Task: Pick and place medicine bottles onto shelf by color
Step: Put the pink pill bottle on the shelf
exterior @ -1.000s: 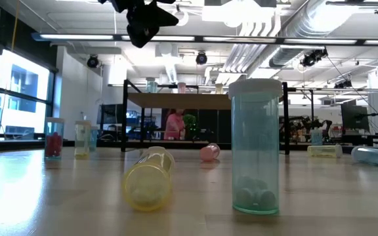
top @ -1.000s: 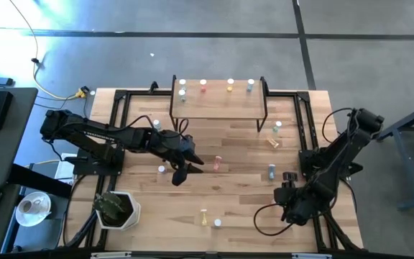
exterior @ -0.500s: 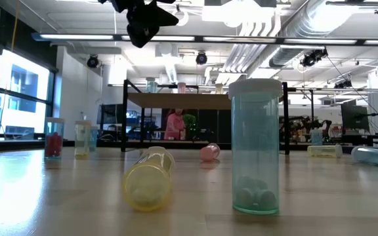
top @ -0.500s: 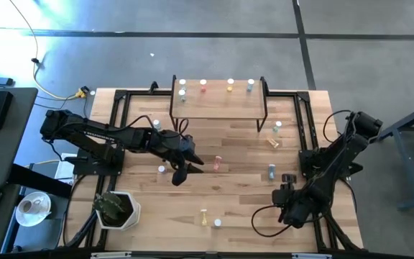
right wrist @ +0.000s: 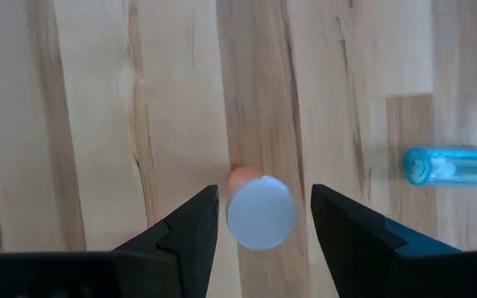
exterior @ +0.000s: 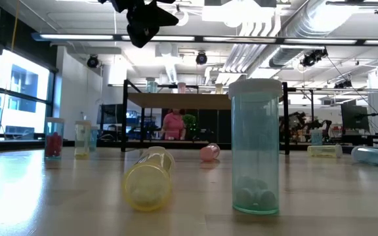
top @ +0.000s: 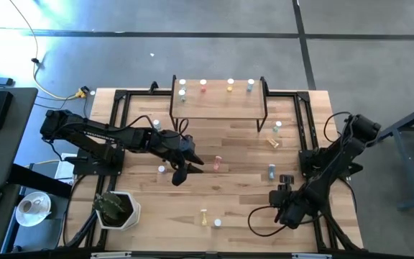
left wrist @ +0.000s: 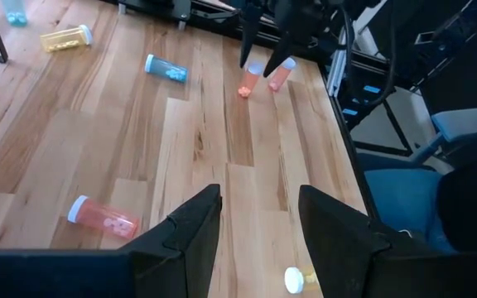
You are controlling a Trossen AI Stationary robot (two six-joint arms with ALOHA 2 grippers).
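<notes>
Descent onto a bottle looks like the step in hand: the right hand (right wrist: pixel 259 217) hangs spread wide over an upright pink translucent plastic bottle with a round white cap (right wrist: pixel 260 212), centred between its dark fingers. Next it probably must drop straight and pinch the smooth cylinder below the cap. A blue bottle (right wrist: pixel 454 165) lies beside it on the grained wooden worktop (right wrist: pixel 98 124). The left hand (left wrist: pixel 251 219), also released, hovers mid-worktop. The light-wood shelf (top: pixel 218 101) stands well beyond, carrying capped bottles.
</notes>
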